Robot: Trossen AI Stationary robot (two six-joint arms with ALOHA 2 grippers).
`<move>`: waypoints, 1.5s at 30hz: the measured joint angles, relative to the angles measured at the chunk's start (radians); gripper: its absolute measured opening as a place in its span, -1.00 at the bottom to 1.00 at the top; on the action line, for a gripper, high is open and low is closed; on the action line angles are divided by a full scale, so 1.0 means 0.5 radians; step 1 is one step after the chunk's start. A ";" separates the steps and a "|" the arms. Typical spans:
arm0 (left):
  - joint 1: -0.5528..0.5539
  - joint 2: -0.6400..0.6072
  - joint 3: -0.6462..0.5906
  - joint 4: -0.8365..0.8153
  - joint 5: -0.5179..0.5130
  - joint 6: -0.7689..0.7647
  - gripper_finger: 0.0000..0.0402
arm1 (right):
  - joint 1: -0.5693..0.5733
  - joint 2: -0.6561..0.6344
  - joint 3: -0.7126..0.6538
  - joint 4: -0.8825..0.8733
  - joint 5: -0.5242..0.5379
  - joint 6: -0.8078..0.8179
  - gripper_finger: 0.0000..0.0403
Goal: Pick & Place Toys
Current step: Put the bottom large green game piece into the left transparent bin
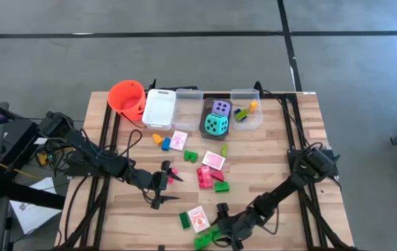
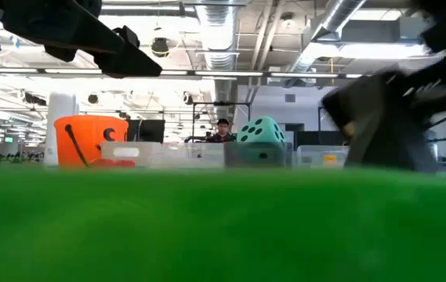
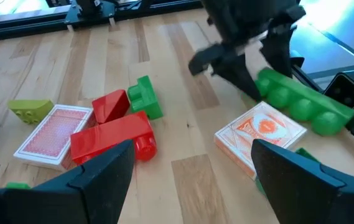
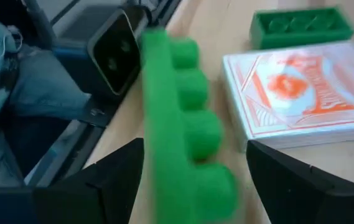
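The long green brick (image 1: 204, 241) lies at the near edge of the bench (image 1: 296, 132), just in front of the low camera. In the right wrist view the brick (image 4: 186, 124) runs lengthwise between the two fingers, studs toward the card deck (image 4: 301, 99) beside it, so its long axis lines up with the reach and the fingers straddle its narrow width. The right claw (image 1: 227, 233) is on it, jaws parted with gaps on both sides; not yet gripping, I judge. The left claw (image 1: 162, 185) hangs open, well apart at mid-bench, by the red bricks (image 1: 205, 176). The right arm is clearly nearer.
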 joint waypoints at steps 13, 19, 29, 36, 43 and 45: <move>0.022 -0.001 0.000 -0.054 0.000 -0.004 0.56 | -0.150 0.087 0.214 -0.491 -0.042 0.179 0.16; 0.022 -0.001 0.000 -0.055 0.000 -0.004 0.56 | -0.251 0.058 0.207 -0.526 0.104 0.222 -0.10; 0.022 -0.001 0.000 -0.067 0.000 -0.004 0.56 | -0.396 0.052 0.206 -0.897 0.691 0.492 -0.11; 0.022 -0.001 0.000 -0.067 -0.170 -0.005 0.56 | -0.537 0.027 0.205 -1.117 0.818 0.935 -0.12; 0.022 -0.001 0.000 -0.084 -0.225 -0.005 0.56 | -0.578 -0.095 0.188 -1.344 0.930 0.992 -0.13; 0.022 -0.001 0.000 -0.084 -0.225 -0.005 0.56 | -0.529 -0.170 0.178 -1.355 0.961 0.899 -0.13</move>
